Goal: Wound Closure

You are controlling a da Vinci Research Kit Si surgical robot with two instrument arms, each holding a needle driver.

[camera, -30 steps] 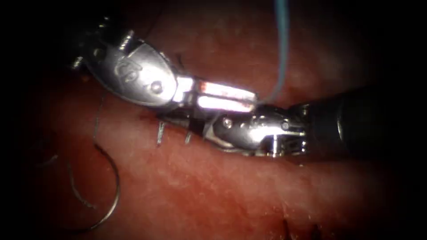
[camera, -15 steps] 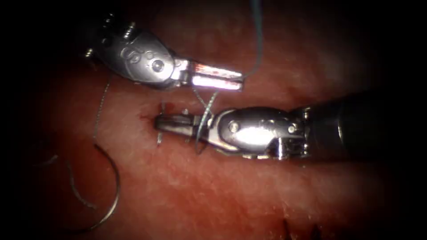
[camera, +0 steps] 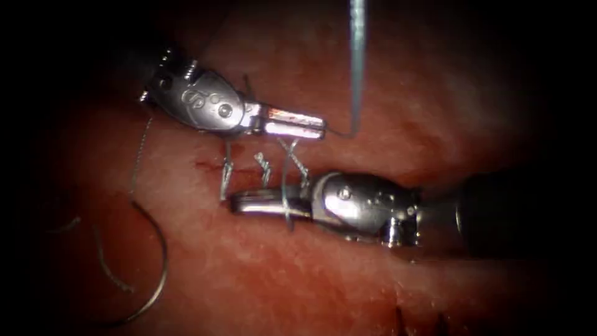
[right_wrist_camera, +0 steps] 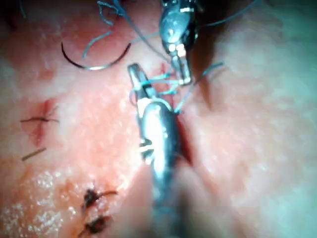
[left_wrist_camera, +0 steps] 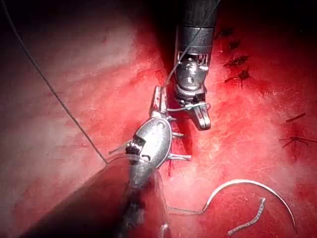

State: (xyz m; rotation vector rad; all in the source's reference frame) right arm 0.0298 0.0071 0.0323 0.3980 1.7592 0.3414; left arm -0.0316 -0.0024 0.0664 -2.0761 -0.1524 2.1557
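Left tool [camera: 297, 122] clamped on the thread [camera: 356, 68] at its tip. Right tool [camera: 261, 203] with jaws together, thread looped around them, gripping nothing visible. Curved needle [camera: 157, 274] lying free on the tissue [camera: 298, 274], well apart from both tips, leftward.

The thread [camera: 357, 68] runs off the far edge; the needle [camera: 152, 274] fades into shadow at its near-left end.

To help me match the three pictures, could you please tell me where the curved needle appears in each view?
Endoscope view: the needle lies free on the tissue, lower left, left of the cut.
Left wrist view: the needle lies on the tissue.
Right wrist view: the needle lies on the tissue.
Shared landmark: thread looped around the right tool.
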